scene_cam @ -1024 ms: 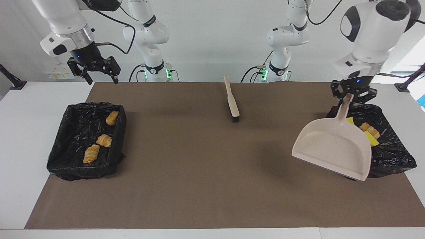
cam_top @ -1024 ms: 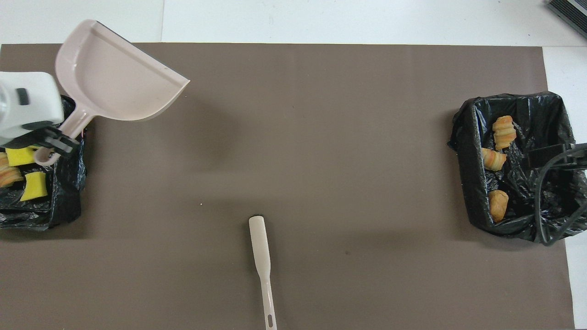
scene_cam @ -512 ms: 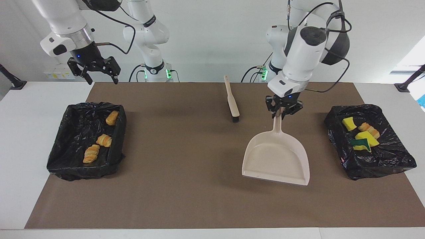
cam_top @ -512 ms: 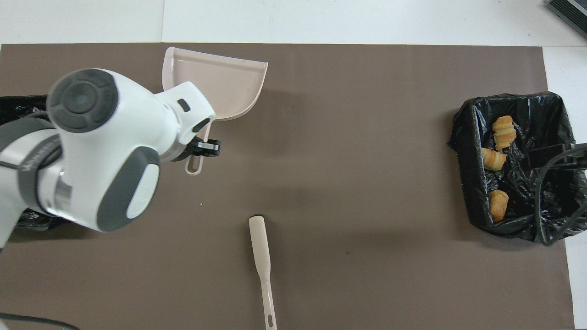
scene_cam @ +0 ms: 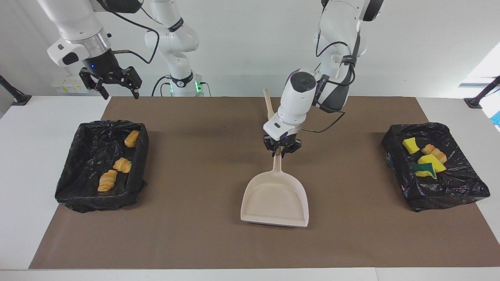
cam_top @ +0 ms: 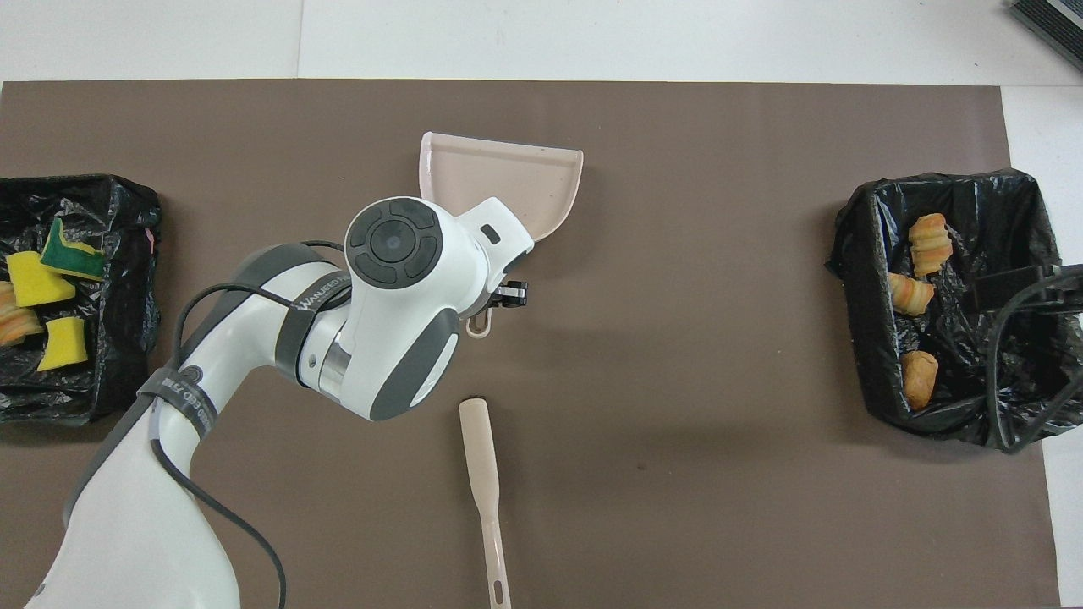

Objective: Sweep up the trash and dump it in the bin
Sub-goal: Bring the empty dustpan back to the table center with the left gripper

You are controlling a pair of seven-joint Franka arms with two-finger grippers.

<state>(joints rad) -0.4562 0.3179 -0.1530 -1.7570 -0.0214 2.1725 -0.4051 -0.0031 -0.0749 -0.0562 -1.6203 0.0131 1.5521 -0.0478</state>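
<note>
Left end effector (scene_cam: 281,150): pinches the handle of the beige dustpan (scene_cam: 275,199), over the middle of the desk (scene_cam: 218,249). The pan's wide mouth points away from the robots.
Right end effector (scene_cam: 114,84): fingers spread wide, holds nothing, waits up in the air near the desk's corner on the right arm's end.
Bread trash (scene_cam: 107,180): three golden-brown pieces lie in the black-lined bin (scene_cam: 78,171) at the right arm's end of the desk.
Sponge trash (scene_cam: 427,164): yellow chunks, one with a green face, and one bread piece lie in the second black-lined bin (scene_cam: 461,191) at the left arm's end.
Brush (cam_top: 484,482): lies flat on the brown mat (scene_cam: 195,164), near the robots' edge, at the middle.
</note>
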